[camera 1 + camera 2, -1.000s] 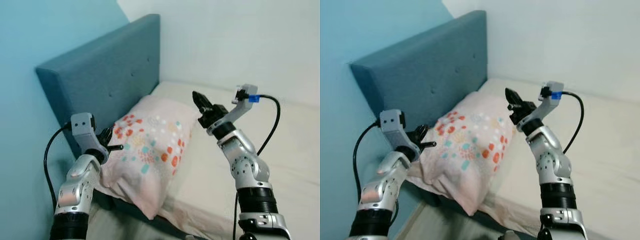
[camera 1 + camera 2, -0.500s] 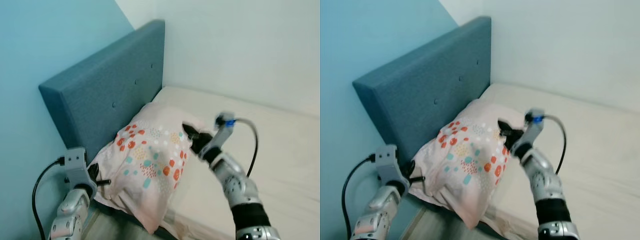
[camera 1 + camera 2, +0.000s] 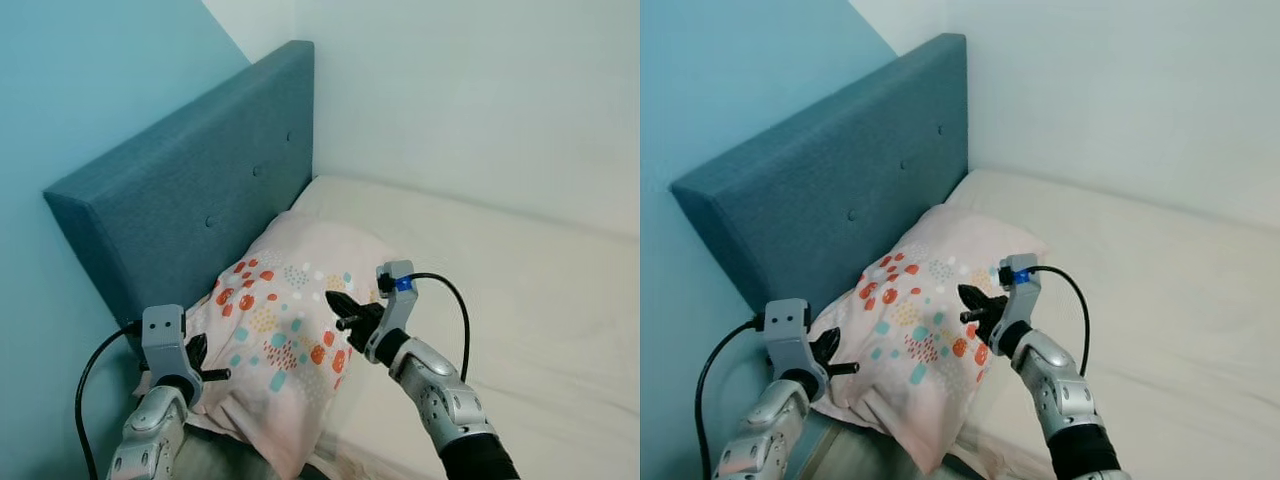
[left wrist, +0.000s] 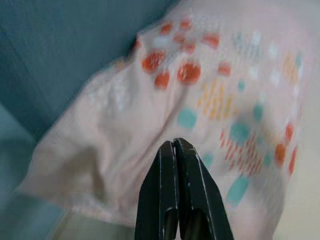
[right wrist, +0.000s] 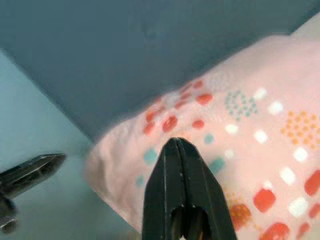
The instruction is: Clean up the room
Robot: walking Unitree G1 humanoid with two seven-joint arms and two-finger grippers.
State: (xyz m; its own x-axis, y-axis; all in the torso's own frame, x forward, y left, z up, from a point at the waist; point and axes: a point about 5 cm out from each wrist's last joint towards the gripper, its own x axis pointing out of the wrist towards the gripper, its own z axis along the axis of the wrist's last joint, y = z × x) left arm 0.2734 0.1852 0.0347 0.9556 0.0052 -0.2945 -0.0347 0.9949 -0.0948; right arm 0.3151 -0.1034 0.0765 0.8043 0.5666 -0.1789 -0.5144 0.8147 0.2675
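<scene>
Straightening the bed: both pincers are pressed together, the patterned pillow (image 3: 285, 335) between the left pincer (image 3: 212, 375) and right pincer (image 3: 338, 308). Next, they must spread to grip its edges.

The headboard (image 3: 190, 190) and wall (image 3: 470, 90) block the pillow's (image 3: 280, 330) far sides; open mattress (image 3: 540, 310) lies to its right.

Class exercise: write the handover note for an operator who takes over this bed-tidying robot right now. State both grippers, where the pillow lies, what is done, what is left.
Left gripper: shut, empty, at the pillow's near corner.
Right gripper: shut, empty, over the pillow's mattress-side edge.
Pillow: against the headboard, its near end hanging off the mattress edge.
Done: nothing gripped yet.
Left: probably get the pillow fully onto the mattress and square it.
</scene>
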